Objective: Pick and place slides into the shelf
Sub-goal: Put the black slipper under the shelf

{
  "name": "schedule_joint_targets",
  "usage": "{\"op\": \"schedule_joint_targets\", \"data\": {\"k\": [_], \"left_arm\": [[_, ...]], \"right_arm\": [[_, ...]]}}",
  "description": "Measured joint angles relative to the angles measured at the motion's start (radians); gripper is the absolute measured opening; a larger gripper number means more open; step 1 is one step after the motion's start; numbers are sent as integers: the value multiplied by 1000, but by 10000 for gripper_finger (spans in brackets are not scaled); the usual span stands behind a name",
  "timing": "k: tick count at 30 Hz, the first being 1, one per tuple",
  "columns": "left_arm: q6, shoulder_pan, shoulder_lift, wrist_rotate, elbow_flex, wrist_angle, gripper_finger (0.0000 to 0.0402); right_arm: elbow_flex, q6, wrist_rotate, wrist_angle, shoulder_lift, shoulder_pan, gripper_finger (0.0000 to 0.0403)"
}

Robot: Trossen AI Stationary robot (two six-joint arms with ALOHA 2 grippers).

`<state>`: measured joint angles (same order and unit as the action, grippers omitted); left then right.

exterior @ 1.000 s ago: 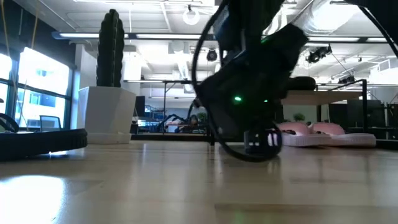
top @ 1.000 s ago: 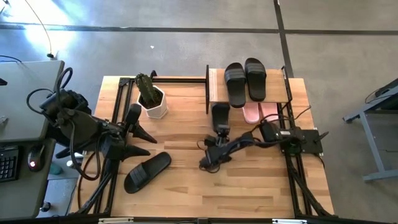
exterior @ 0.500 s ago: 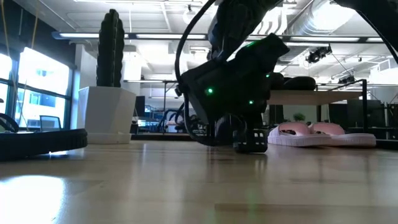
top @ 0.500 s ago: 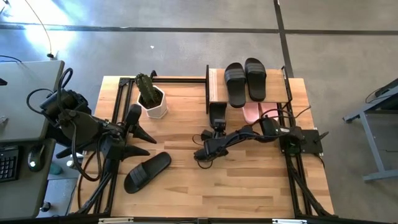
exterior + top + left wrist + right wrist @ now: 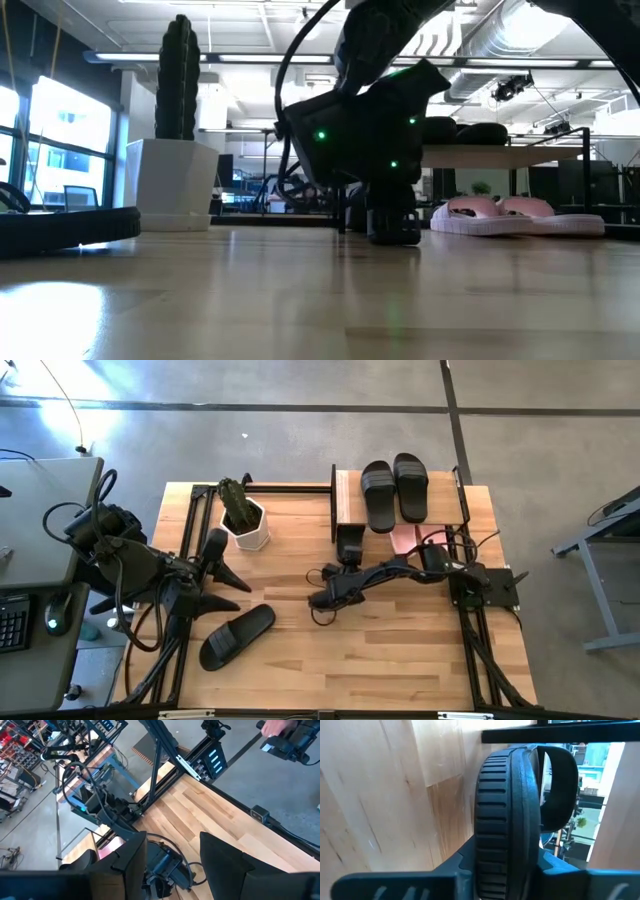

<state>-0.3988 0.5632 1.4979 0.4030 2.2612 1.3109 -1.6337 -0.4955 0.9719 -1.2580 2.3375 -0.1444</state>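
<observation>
My right gripper (image 5: 347, 567) is shut on a black slide (image 5: 350, 543) at the left end of the shelf (image 5: 345, 500), low over the table just in front of the lower tier. In the right wrist view the slide (image 5: 507, 805) lies level between the fingers, ribbed sole edge toward the camera. Two black slides (image 5: 394, 490) lie on the shelf's wooden top. Pink slides (image 5: 405, 540) lie below it on the lower level. Another black slide (image 5: 237, 637) lies sole-down on the table near the left arm. My left gripper (image 5: 172, 862) is open and waits at the table's left side. My right gripper pinches the black slide's near end (image 5: 505, 862) between its two fingers (image 5: 400, 880), one on each face of the sole. The fingers come level from the table's near side, along the slide's length. The slide is level, its sole at or just above the table.
A white hexagonal pot with a cactus (image 5: 243, 520) stands left of the shelf. The right arm's cables (image 5: 440, 565) run in front of the pink slides. Bare wood lies along the table's near side (image 5: 380, 660). A person's hand (image 5: 272, 727) shows beyond the table.
My right gripper has carried the black slide a little toward the far edge and down to table level at the shelf's left end. Its wrist has swung toward the table's left. The slide has stayed in its hold.
</observation>
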Motion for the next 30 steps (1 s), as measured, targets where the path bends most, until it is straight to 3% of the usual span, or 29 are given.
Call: {"op": "schedule_joint_targets", "data": {"k": [7, 14, 26, 30], "left_arm": [[0, 0, 0, -30, 0, 0, 166], [-15, 0, 0, -30, 0, 2, 166], [-19, 0, 0, -30, 0, 1, 166], [-19, 0, 0, -30, 0, 1, 166]], "right_arm": [[-2, 75, -53, 73, -7, 2, 82], [-4, 90, -144, 93, -10, 11, 85], [1, 81, -207, 101, -48, 7, 87], [0, 108, -262, 127, -63, 21, 111]]}}
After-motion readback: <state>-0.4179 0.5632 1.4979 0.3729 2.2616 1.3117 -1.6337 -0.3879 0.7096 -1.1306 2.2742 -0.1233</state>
